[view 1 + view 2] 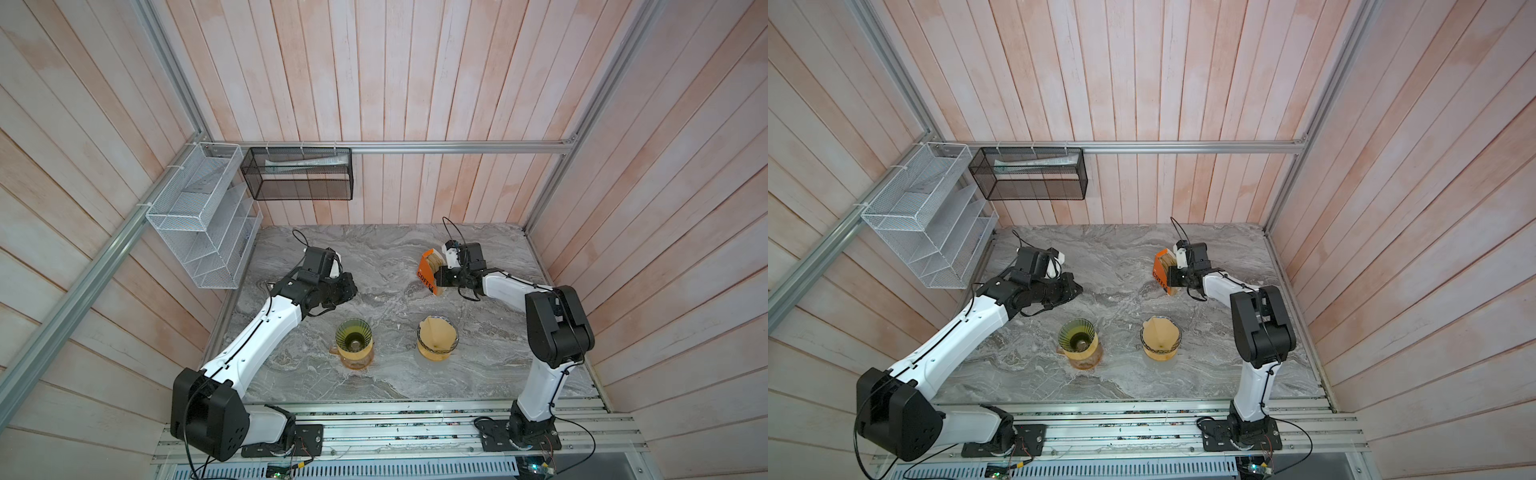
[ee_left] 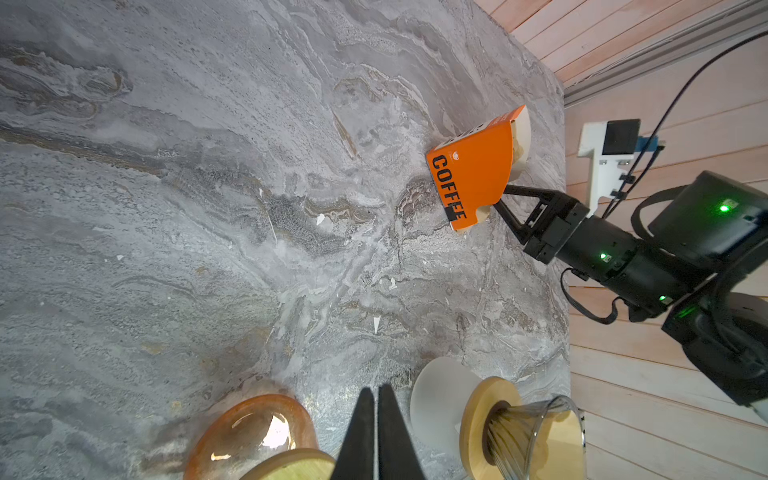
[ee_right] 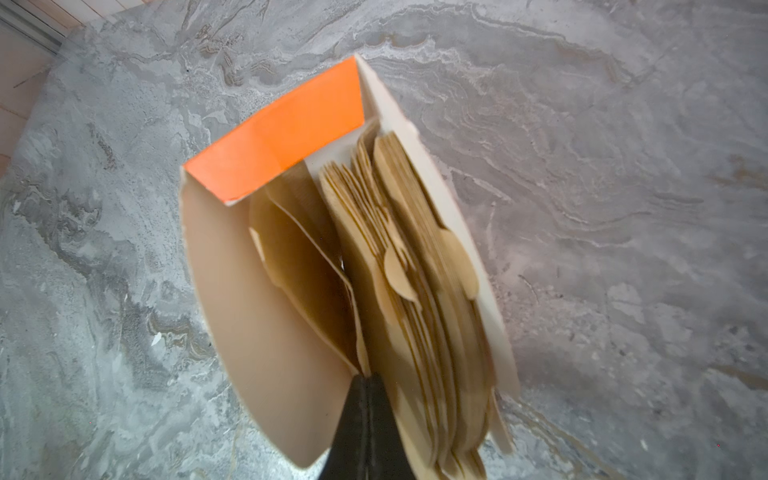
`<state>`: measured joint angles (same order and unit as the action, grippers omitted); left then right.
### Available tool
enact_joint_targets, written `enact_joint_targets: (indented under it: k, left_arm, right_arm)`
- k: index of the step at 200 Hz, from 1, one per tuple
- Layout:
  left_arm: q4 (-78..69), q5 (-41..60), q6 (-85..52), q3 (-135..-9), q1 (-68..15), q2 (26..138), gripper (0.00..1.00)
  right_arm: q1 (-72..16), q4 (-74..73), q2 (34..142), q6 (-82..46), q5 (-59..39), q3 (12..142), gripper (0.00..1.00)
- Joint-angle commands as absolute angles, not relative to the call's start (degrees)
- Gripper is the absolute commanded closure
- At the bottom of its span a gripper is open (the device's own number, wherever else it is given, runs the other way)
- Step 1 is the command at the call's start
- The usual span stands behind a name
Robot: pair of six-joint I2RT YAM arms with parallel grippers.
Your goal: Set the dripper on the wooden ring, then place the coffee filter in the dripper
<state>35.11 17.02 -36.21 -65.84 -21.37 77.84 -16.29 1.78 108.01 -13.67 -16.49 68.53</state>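
- The coffee filter (image 3: 307,266) stands on edge inside the orange box (image 1: 426,272) toward the back of the table (image 1: 386,257), just right of centre. It sits apart from the stack, its curved edge toward the box's open mouth.
- The right claw (image 3: 365,380) is clenched on that filter's near edge.
- The left claw (image 2: 376,415) is clenched and empty, above the table.
- The right arm bends at a raised elbow, with its forearm reaching to the box. The green dripper (image 1: 354,336) stands empty near the front.

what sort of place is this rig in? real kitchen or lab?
Likely a lab cell dressed as a coffee counter: aluminium frame, arms bolted to a rail, drippers and a filter box on a marble-look top.
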Motion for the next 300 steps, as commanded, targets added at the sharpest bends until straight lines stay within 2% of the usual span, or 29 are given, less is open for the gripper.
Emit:
enact_joint_targets:
  k: [1, 177, 189, 204, 233, 300]
  left_arm:
    - [33.99, 17.92, -35.24, -64.95, -21.01, 76.27, 0.91]
    - [32.83, 18.28, -35.79, -63.3, -20.83, 74.71, 0.91]
    - [32.72, 18.28, -35.85, -63.19, -20.83, 74.71, 0.91]
    - [32.57, 18.37, -35.86, -63.02, -20.83, 74.71, 0.91]
    - [32.52, 18.37, -35.86, -62.93, -20.83, 74.71, 0.91]
    - [32.79, 18.11, -35.24, -63.46, -20.74, 75.5, 0.91]
  right_arm:
    - [-16.73, 3.72, 109.16, -13.44, -15.83, 70.46, 1.0]
    - [-17.08, 7.91, 100.89, -12.88, -13.0, 68.42, 1.0]
    - [-17.07, 7.8, 101.28, -12.88, -13.27, 68.96, 0.9]
    - [-17.08, 7.47, 102.05, -13.18, -13.66, 70.05, 0.84]
    - [-17.05, 7.56, 103.72, -13.57, -15.06, 72.6, 0.8]
    - [-17.63, 8.0, 108.11, -14.14, -16.96, 78.1, 0.77]
